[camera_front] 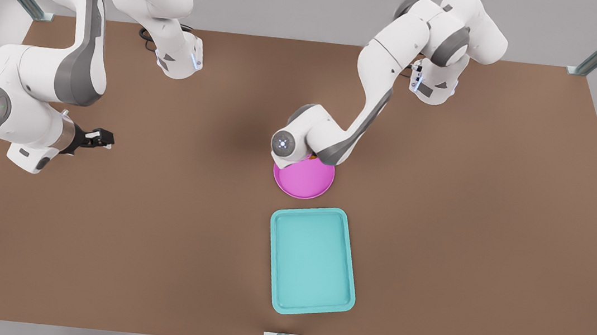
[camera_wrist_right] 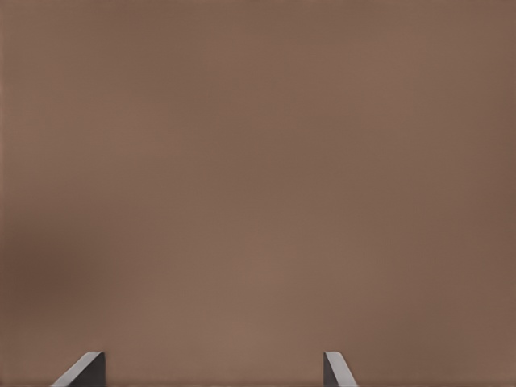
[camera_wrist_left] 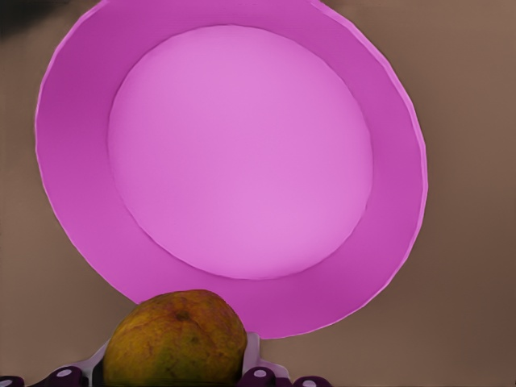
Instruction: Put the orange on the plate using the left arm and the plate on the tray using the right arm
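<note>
**Over the pink plate: orange held above the rim**

At the middle of the brown table (camera_front: 99, 235), the left arm (camera_front: 364, 105) reaches down from the far right of the front view, its wrist covering the far edge of the plate (camera_front: 305, 182). In the left wrist view the left gripper (camera_wrist_left: 173, 377) has its fingers (camera_wrist_left: 260, 374) closed against the orange (camera_wrist_left: 176, 339), one on each side of the fruit, so they stand about as far apart as the orange is wide. The orange, yellow-orange with a greenish-brown patch, sits in that grip just over the plate's rim (camera_wrist_left: 322, 306); whether it touches the plate cannot be told. A small sliver of it shows in the front view beside the wrist (camera_front: 313, 158).

The plate lies flat on the table, its dish bare. Just nearer the camera lies the tray (camera_front: 312, 260), close to the plate but not touching it, with nothing in it.

At the front view's left, the right arm (camera_front: 36, 98) waits well apart from the plate and tray. The right gripper (camera_front: 105, 140) points sideways over bare table, and its fingers (camera_wrist_right: 85, 371) are spread wide, holding nothing.
</note>
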